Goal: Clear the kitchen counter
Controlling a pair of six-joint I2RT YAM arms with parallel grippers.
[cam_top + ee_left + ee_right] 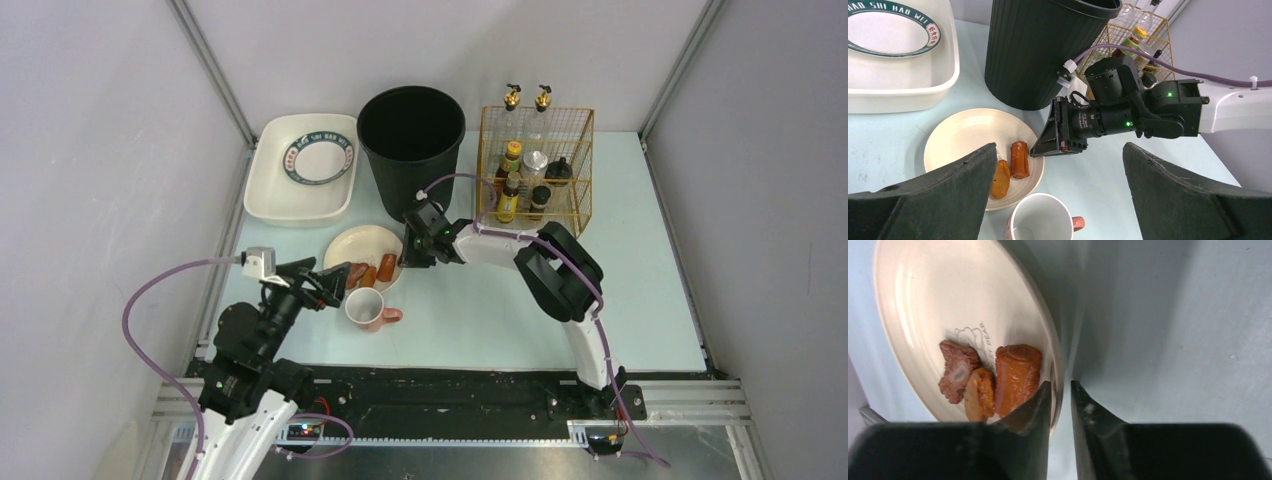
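Between the right fingers (1030,410) sits the plate (948,300) rim; gap narrow, contact unconfirmed. Rim hold presumably lets food (1015,372) tip into bin (1038,50). Left fingers (948,195) spread wide, empty.

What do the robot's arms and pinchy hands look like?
Both are white tubes with chunky black joints. A purple cable loops beside the left arm, and another runs along the right arm. The left gripper and right gripper each have two black wedge-shaped fingers. Tiny green lights glow near the right wrist.
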